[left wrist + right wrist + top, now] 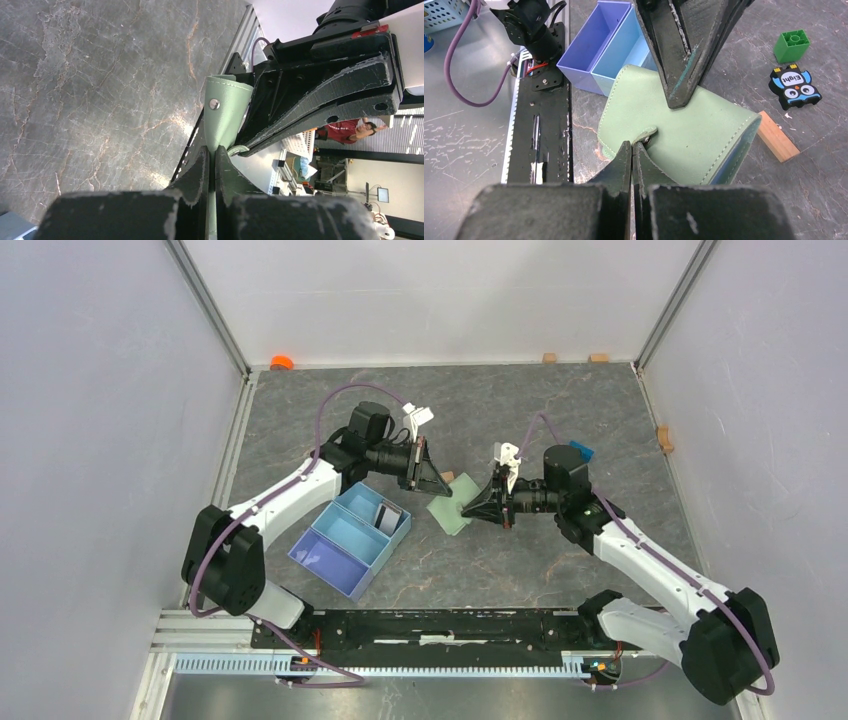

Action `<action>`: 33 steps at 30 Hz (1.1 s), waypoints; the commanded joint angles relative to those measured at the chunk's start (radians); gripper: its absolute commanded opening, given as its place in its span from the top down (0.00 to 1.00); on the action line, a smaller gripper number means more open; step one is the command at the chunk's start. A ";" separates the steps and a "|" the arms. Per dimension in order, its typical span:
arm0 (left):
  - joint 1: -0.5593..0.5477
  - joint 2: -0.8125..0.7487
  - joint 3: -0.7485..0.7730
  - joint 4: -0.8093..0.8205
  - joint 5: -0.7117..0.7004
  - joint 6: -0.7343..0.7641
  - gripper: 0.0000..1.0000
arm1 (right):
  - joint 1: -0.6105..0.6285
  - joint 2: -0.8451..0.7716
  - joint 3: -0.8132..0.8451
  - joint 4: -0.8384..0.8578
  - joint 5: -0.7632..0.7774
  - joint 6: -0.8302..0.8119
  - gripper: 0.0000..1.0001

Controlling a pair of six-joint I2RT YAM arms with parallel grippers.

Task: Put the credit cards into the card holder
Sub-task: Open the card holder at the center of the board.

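**Between two grippers, a soft wallet not yet loaded**

At mid-table, just beyond the far corner of the light blue tray, the card holder is held from both sides. The right gripper has its fingers pinched together on the snap tab. The left gripper comes in from the opposite side and is clamped on the wallet's body, with green material showing between its closed pads in its own wrist view. No card is in either gripper. The credit cards lie in the end compartment of the tray nearest the wallet; how many there are cannot be told.

The holder looks light and pliant. It is stitched and rounded at the fold, and it bulges between the two grips, so it will probably flex rather than hinge cleanly. A pull on the tab should lift the flap, while the body needs a firm hold near an edge to keep it from dragging along.

The cards are likely the harder part — thin, stiff and probably slick, sitting low inside a walled compartment. A grip across a short edge, where one stands proud of the tray floor, seems the best purchase. Pinching them flat would give the fingers little to catch.

A wooden block sits on the table well below the raised wallet, out of its way.
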 commanded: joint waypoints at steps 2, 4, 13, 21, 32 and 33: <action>-0.010 0.013 0.002 0.030 -0.019 -0.026 0.98 | 0.036 -0.027 0.067 0.018 -0.070 -0.040 1.00; -0.009 0.023 0.008 0.008 -0.028 -0.017 0.98 | 0.047 -0.031 0.076 0.000 -0.076 -0.052 1.00; -0.016 0.009 -0.006 -0.038 -0.171 -0.001 0.98 | 0.062 -0.075 0.103 -0.057 0.205 -0.016 0.62; -0.167 -0.074 -0.173 0.200 -0.437 -0.218 0.98 | 0.060 -0.137 -0.016 -0.165 0.841 0.259 0.18; -0.360 -0.002 -0.366 0.571 -0.803 -0.415 0.98 | 0.057 -0.201 -0.255 -0.162 0.938 0.512 0.23; -0.370 0.015 -0.370 0.588 -0.823 -0.420 0.98 | 0.057 -0.208 -0.269 -0.163 0.933 0.520 0.23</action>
